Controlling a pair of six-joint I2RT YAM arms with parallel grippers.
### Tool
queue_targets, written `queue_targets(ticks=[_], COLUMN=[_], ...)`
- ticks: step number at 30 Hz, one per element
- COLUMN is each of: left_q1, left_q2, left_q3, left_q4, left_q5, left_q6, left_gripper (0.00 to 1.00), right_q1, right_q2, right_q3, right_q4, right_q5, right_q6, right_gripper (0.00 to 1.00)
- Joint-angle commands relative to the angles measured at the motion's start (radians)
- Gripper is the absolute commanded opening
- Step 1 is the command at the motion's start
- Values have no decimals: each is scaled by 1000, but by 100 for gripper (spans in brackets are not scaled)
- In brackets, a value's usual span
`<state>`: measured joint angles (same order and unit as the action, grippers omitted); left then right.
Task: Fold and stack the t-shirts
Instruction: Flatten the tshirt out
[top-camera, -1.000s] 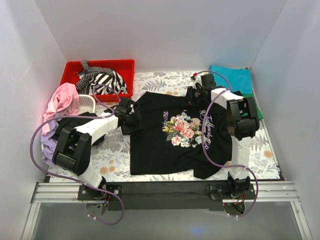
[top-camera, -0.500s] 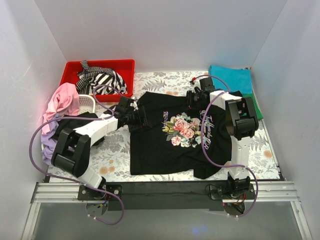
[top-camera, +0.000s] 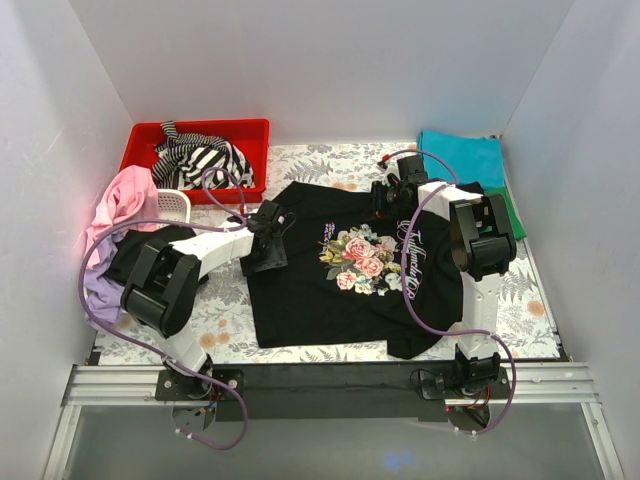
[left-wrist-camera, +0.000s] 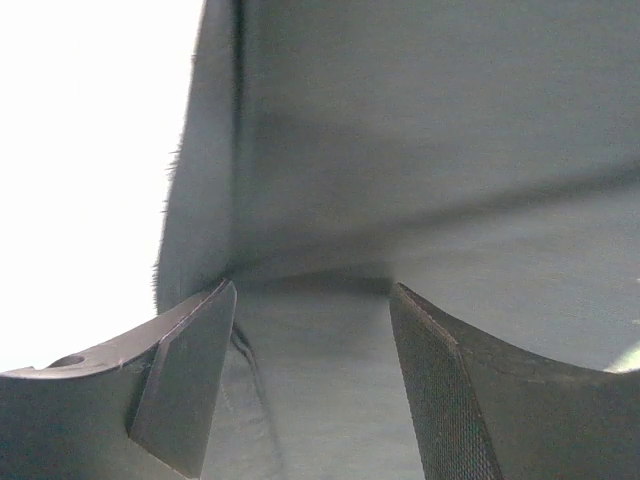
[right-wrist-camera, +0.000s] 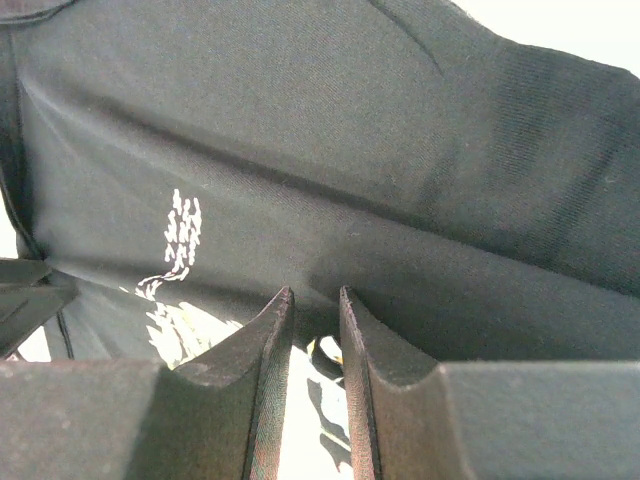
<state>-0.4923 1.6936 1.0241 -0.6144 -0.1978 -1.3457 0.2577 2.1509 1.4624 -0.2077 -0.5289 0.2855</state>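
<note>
The black t-shirt (top-camera: 330, 300) with the rose print lies spread face up in the middle of the table. My left gripper (top-camera: 268, 240) rests on its hem; in the left wrist view (left-wrist-camera: 310, 290) the jaws stand apart over black cloth (left-wrist-camera: 400, 150). My right gripper (top-camera: 390, 195) is at the shirt's far edge near the far sleeve; in the right wrist view (right-wrist-camera: 315, 292) the jaws are nearly closed, pinching a fold of the black cloth (right-wrist-camera: 350, 150). A folded teal tee (top-camera: 465, 155) lies on a green one (top-camera: 512, 215) at the back right.
The red bin (top-camera: 250, 128) at the back left holds the striped tee (top-camera: 200, 160). A white slotted basket (top-camera: 175, 205) stands by a pile of pink (top-camera: 125, 200), lilac (top-camera: 100, 285) and dark cloth at the left wall. White walls enclose the table.
My left gripper moved only slightly at the shirt's hem. The shirt's body and print shifted slightly left. My right gripper stayed at the far edge.
</note>
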Motion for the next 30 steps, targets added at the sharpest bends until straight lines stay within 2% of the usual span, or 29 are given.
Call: queue_targets(ticks=[1, 7, 13, 16, 19, 20, 22, 24, 27, 30], left_q1=[8, 9, 11, 12, 11, 8, 9, 8, 6, -14], left_q2=[-14, -48, -118, -167, -199, -254, -316, -365, -327, -272], left_q3=[13, 5, 4, 5, 30, 36, 31, 30, 27, 10], left_q4=[-182, -248, -428, -444, -432, -401, -287, -248, -255, -283], left_q5=[-187, -273, -388, -382, -341, -303, -139, -31, 97, 109], left_q6=[5, -4, -62, -75, -87, -70, 25, 36, 60, 62], left_gripper=[63, 63, 65, 66, 63, 63, 63, 63, 63, 59], right_q1=[9, 9, 8, 8, 8, 9, 9, 9, 9, 9], right_q2=[38, 63, 53, 46, 29, 24, 11, 1, -17, -31], right_q3=[6, 23, 26, 30, 39, 41, 41, 41, 33, 26], right_q4=[-74, -116, -121, -121, -121, -121, -122, -125, -125, -124], right_q5=[102, 155, 165, 155, 141, 141, 141, 136, 136, 136], right_q6=[-22, -28, -31, -29, -32, -34, -34, -35, -34, -31], right_gripper=[33, 33, 33, 33, 33, 33, 33, 33, 34, 34])
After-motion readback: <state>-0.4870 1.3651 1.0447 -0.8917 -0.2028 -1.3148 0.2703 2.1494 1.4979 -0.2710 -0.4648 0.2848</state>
